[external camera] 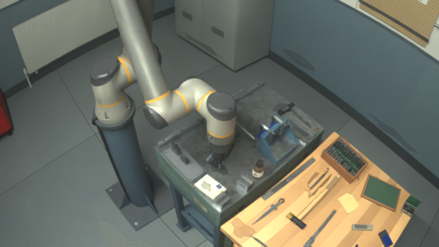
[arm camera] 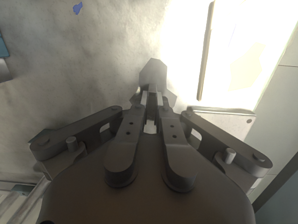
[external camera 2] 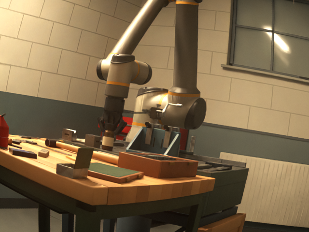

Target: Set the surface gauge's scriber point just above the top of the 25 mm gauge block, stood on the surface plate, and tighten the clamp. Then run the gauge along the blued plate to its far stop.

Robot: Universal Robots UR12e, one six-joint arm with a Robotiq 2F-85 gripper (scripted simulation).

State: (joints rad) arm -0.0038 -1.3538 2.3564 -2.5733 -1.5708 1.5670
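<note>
My gripper (external camera: 218, 165) (arm camera: 151, 96) points straight down over the front of the grey surface plate (external camera: 238, 136). A small grey gauge block (arm camera: 152, 96) stands on the plate between its fingertips. In the second side camera a brown bottle (external camera 2: 108, 139) hides the fingertips (external camera 2: 111, 127). The surface gauge (external camera: 274, 131) sits further back on the plate apart from the blue frame, its thin scriber rod (external camera: 246, 132) reaching toward the arm. The gripper is closed on the gauge block.
The wooden bench (external camera: 323, 201) adjoins the plate on the right, with a ruler, a tray of gauge blocks (external camera: 344, 158) and hand tools. On the plate lie the brown bottle (external camera: 258, 169), a white pad (external camera: 210, 186), a steel block (external camera: 245, 183) and a metal tray (external camera: 179, 160).
</note>
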